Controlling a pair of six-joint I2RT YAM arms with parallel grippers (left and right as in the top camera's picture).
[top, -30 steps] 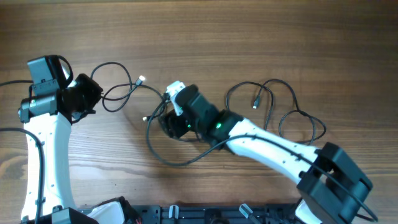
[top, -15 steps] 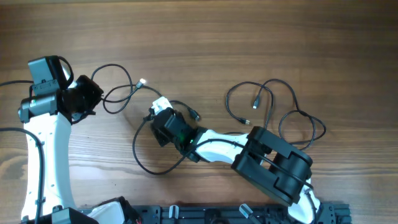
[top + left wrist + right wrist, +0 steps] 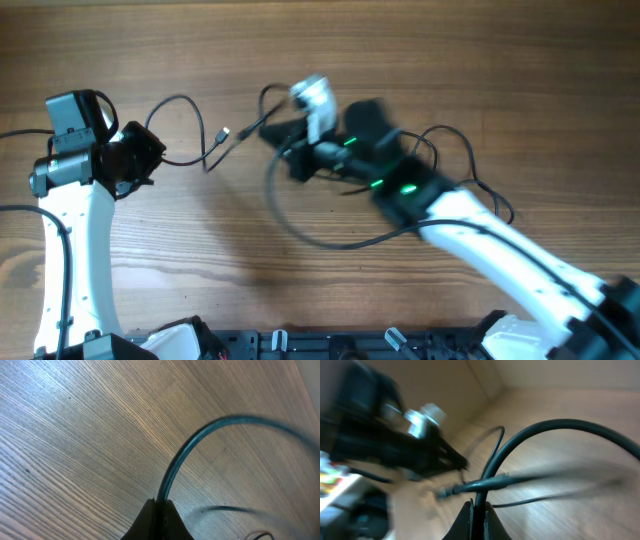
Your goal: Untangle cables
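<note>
Thin black cables lie in loops on the wooden table (image 3: 400,50). At the left my left gripper (image 3: 155,158) is shut on one cable; its small plug (image 3: 222,132) lies just to the right. The left wrist view has that cable (image 3: 195,440) arching up out of the shut fingertips (image 3: 160,506). Near the middle my right gripper (image 3: 288,158), blurred by motion, is shut on a cable that runs left toward my left gripper. In the right wrist view this cable (image 3: 555,424) curves up from the gripper (image 3: 479,506), and a plug-ended cable (image 3: 470,486) crosses it.
Another loose cable loop (image 3: 505,210) lies at the right, partly under my right arm (image 3: 520,260). My left arm (image 3: 75,240) runs down the left side. A black rail (image 3: 330,345) lines the near table edge. In the right wrist view my left arm (image 3: 395,445) appears blurred.
My right gripper has shut on a cable and swung up with it, pulling the cable along. The plug near the left gripper shifted slightly. The left arm has not moved.
</note>
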